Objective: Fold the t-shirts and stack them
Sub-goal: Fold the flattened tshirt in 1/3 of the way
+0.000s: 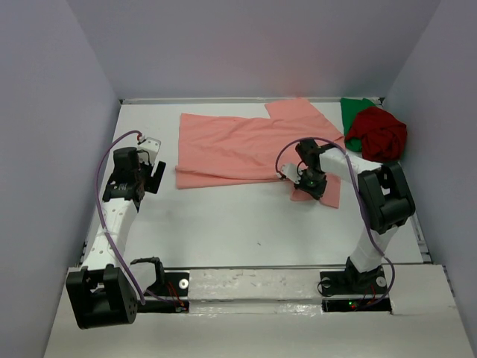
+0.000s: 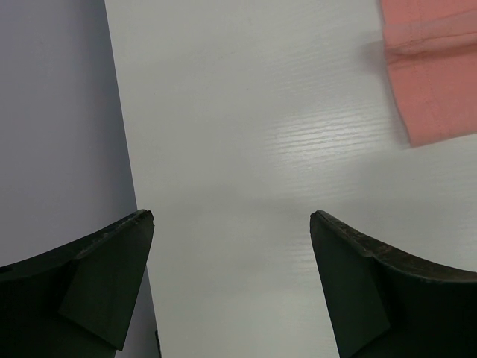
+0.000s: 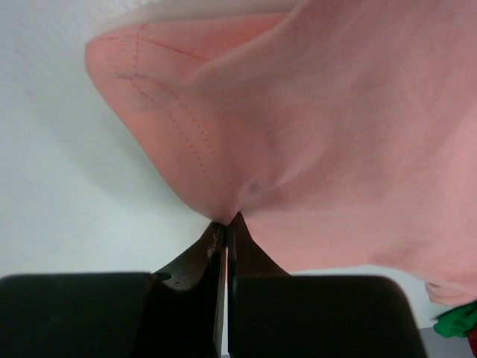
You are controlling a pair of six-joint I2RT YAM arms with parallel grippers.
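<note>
Cloth is pinched: the right jaws are clamped on the near right hem of the pink shirt point(image 1: 231, 145), which lies spread across the far worktop point(image 1: 223, 224). The left jaws stand apart, idle at left. Best to lift low and carry the fold over evenly.

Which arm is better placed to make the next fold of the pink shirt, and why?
Right. The right jaws are shut on the hem of the pink shirt; the left jaws stand open over the table, off the shirt.
</note>
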